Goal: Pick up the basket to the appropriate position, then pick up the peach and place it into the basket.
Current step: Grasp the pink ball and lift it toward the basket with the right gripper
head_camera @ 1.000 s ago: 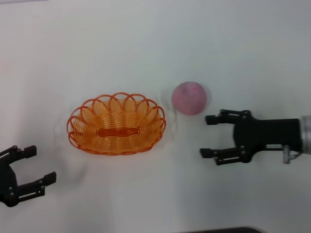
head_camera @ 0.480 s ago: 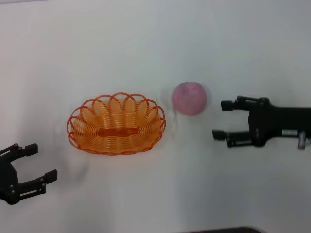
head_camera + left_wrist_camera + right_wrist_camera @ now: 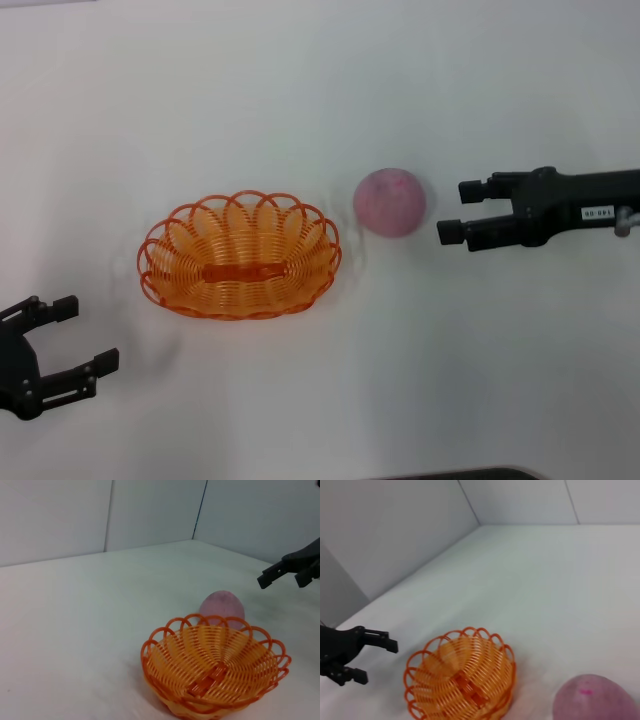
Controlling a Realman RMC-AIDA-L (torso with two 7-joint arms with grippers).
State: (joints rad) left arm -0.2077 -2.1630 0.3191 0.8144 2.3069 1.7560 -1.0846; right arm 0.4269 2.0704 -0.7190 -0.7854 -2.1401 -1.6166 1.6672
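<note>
Basket (image 3: 240,256) is sitting upright on the white tabletop (image 3: 300,90), left of centre in the head view, its scalloped rim unbroken and its flat strip showing along the bottom, with nothing lying inside it. Peach (image 3: 390,201) is resting on the tabletop just beside the basket's right end, a little farther from the robot, apart from the rim and with its redder spot facing up. The right gripper (image 3: 462,210) is reaching in from the right edge of the head view, level with the peach and near it but not touching; its jaws are standing released, one finger farther back and one nearer, both pointing toward the fruit. The right wrist view is showing the peach close by at the lower edge, with the basket beyond it and the other arm's gripper farther off. The left gripper (image 3: 82,334) is sitting low at the left edge of the head view, nearer the robot than the basket and well apart from it, its jaws spread and holding nothing. The left wrist view is showing the basket in front, the peach just behind its rim, and the right gripper's fingertips (image 3: 267,578) off to one side.
</note>
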